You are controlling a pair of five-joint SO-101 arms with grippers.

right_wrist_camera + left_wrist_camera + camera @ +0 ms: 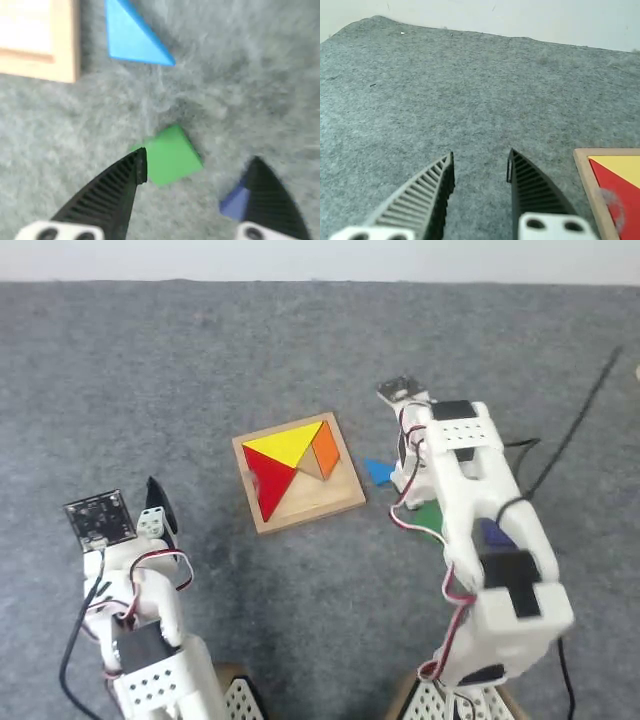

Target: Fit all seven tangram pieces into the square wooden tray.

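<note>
The tray point(312, 516) lies on grey felt point(200, 360) between the two arms. Inside it sit a yellow triangle point(283, 445), a red triangle point(268, 482), an orange parallelogram and a small brown triangle, and the rest of its floor is bare wood. The blue triangle point(378, 472) lies on the felt just beside the tray, on the right arm's side; the green piece point(170, 156) lies farther from the tray than the blue one; the dark blue piece point(234, 202) lies farther still, partly hidden behind a finger. The right gripper point(200, 157) hangs over the green piece with its jaws spread wide, gripping nothing; one fingertip sits at the piece's edge. The left gripper point(481, 154) is likewise spread and empty, over bare felt near the tray, on the side away from the loose pieces.
</note>
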